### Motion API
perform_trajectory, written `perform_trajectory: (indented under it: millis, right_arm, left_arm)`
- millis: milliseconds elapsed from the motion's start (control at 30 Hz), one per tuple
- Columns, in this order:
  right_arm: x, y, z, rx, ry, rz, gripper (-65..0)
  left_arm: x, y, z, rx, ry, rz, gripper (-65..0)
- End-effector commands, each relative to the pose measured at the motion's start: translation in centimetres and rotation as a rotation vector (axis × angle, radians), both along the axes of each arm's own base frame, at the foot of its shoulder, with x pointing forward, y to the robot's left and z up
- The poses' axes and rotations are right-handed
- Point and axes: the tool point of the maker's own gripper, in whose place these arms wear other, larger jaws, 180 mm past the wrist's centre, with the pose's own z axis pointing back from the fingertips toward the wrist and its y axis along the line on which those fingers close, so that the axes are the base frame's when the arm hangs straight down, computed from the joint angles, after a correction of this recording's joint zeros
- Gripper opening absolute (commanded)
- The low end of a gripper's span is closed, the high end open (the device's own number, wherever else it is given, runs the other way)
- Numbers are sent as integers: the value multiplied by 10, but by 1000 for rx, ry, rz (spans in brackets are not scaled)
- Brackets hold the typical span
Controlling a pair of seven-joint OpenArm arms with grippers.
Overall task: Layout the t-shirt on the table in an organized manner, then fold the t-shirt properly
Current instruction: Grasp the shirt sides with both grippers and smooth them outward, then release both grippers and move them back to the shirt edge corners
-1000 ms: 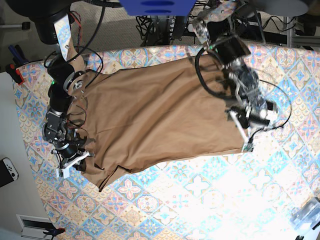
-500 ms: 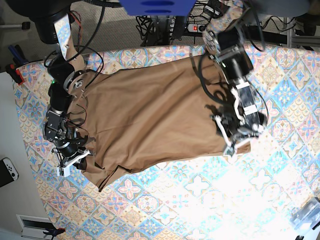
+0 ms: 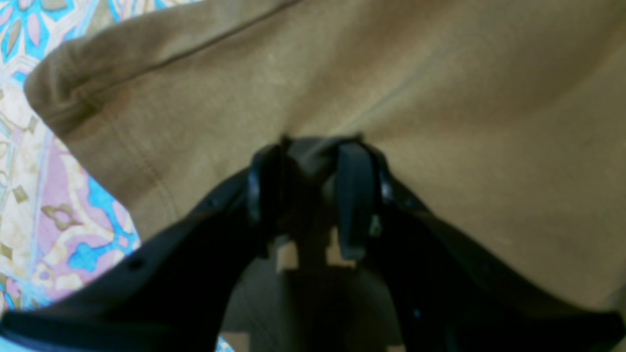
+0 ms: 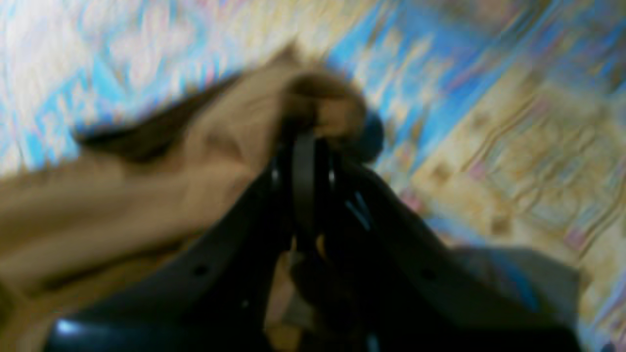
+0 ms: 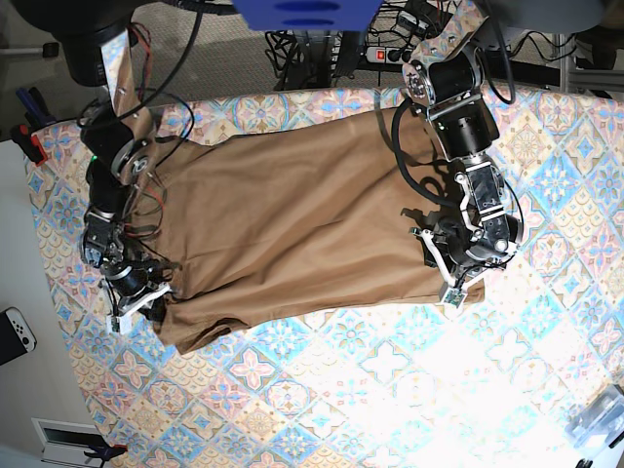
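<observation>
Shirt (image 5: 302, 229) spread on worktop (image 5: 390, 390), lower flap now shifted toward 10 o'clock. Right pincer (image 4: 304, 146) clenched on its corner; left pincer (image 3: 313, 161) shifted inward, part open on the shirt.

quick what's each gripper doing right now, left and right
Left gripper: part open over the t-shirt.
Right gripper: shut on a bunched edge of the t-shirt.

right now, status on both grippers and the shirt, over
Right gripper shut on t-shirt edge. Left gripper part open on the shirt near the hem corner. Shirt spread on table. Nothing in the way.
</observation>
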Motion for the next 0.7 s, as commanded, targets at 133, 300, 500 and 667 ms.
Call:
perform_trajectory:
  millis: [133,300,500,667]
  right_arm:
    - [34,-24,57,-15,-163,-55,-480]
    - [40,-42,72,-57,-249,-147,-231]
    - [40,-49,73,-78,-252,-180,-273]
    - [46,-73,114,-151,-347,-214,-315]
  left_arm:
    - [-16,11,-12,67,94,1,-459]
    - [-17,11,-13,67,95,1,-459]
    - [-23,10,-18,69,109,-2,-459]
    - [-21,9,-15,63,101,0,-459]
